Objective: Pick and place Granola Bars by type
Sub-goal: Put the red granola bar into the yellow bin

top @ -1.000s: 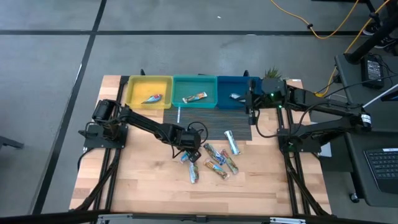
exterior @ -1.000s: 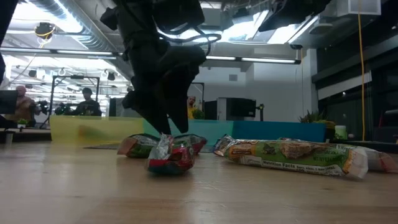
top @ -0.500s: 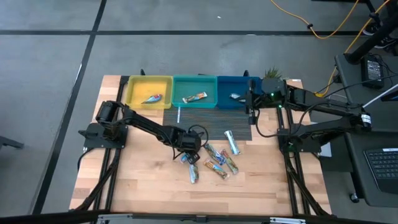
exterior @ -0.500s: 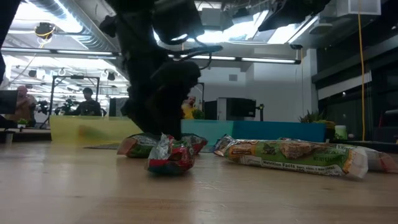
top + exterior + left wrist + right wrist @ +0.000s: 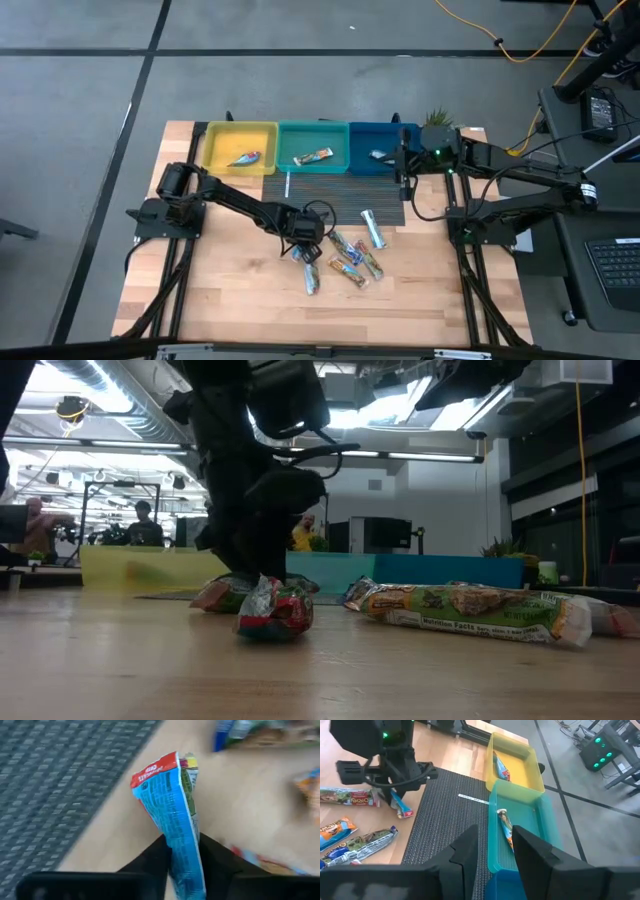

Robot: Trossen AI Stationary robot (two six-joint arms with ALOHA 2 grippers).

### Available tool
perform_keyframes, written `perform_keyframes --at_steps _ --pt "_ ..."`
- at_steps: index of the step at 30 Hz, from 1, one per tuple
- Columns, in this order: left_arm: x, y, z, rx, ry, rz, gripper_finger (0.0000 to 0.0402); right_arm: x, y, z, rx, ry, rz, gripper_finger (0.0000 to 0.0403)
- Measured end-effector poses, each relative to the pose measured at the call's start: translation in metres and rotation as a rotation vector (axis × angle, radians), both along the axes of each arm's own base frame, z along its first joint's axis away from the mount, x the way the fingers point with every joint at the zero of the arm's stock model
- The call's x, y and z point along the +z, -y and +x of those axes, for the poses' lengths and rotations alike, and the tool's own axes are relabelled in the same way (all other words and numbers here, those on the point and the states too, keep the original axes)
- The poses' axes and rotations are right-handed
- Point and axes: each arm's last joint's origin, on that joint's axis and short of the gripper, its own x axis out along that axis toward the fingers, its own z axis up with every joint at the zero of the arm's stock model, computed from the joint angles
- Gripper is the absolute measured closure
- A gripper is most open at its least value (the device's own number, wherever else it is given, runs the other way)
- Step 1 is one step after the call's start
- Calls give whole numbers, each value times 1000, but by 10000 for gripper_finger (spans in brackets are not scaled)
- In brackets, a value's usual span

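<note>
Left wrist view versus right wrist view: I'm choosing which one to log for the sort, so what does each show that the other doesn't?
Only the left wrist view shows the blue bar pinched between the left gripper fingers, with its print readable. Only the right wrist view shows the yellow bin and the teal bin, one bar lying in each, beyond the open right gripper. Both show the dark mat and loose bars on the wood.

The wooden desk carries a dark ribbed mat at its middle. Touching the mat's far edge stand a yellow bin, a teal bin and a blue bin. Just beside the mat's near edge lie scattered granola bars.
</note>
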Motion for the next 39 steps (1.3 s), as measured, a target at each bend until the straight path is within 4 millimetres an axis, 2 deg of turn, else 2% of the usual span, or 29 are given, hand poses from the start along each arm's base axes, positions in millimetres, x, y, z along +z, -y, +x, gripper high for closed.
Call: perform_keyframes --at_steps 4,8,10,14,18,21,25,32,39 --pt "17 2 8 -31 52 1 362 0 0 0 0 0 0 279" --pt "53 -1 13 -44 126 28 374 0 0 0 0 0 0 279" --pt "77 -4 14 -45 166 53 374 0 0 0 0 0 0 279" --pt "139 -13 8 -41 306 119 368 0 0 0 0 0 0 279" --pt "197 -21 -9 -29 470 206 371 1 0 0 -1 7 -2 279" --pt "230 -26 -27 4 567 284 375 1 1 1 -2 16 -4 279" --pt "249 -30 -46 51 616 334 375 2 1 1 -9 23 -9 279" --pt "260 -34 -58 30 641 368 374 4 1 2 -21 44 -17 279" --pt "262 -66 -76 135 552 382 375 6 2 3 -31 64 -26 279"
